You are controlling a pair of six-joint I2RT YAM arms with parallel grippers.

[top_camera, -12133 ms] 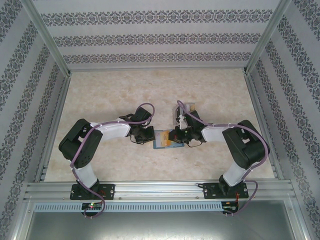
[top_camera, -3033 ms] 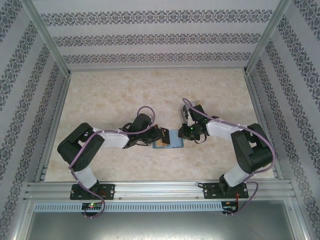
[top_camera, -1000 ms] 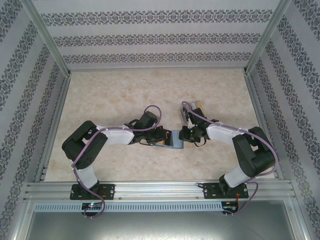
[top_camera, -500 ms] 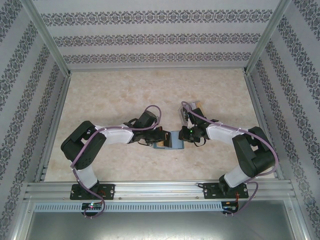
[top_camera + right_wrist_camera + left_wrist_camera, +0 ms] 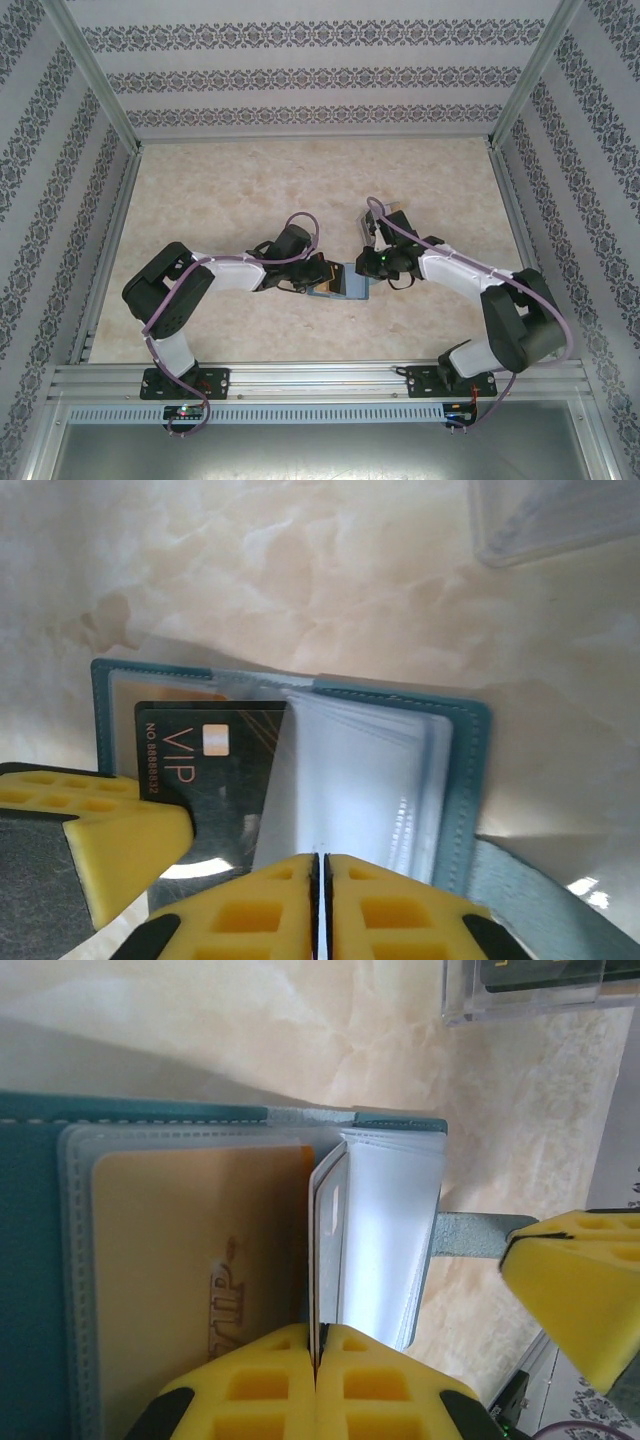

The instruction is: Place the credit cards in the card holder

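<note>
The teal card holder [image 5: 345,287] lies open on the table between both arms. Its clear pockets [image 5: 370,780] fan up from the teal cover [image 5: 30,1260]. A tan VIP card [image 5: 190,1280] sits in a left pocket. My left gripper [image 5: 318,1345] is shut on a dark grey VIP card [image 5: 210,770], which shows edge-on in the left wrist view and is partly slid under a clear pocket leaf. My right gripper [image 5: 322,865] is closing on the holder's clear pocket edge. In the top view the left gripper [image 5: 322,275] and right gripper [image 5: 365,272] nearly touch over the holder.
A small clear box with dark contents [image 5: 540,985] stands just beyond the holder, close to the right wrist [image 5: 392,211]. The holder's teal strap [image 5: 530,900] trails beside the right fingers. Metal frame rails and patterned walls surround the marble tabletop [image 5: 230,190].
The right arm's elbow has swung outward to the right and its jaws have opened a little. The left gripper and the holder have stayed almost in place.
</note>
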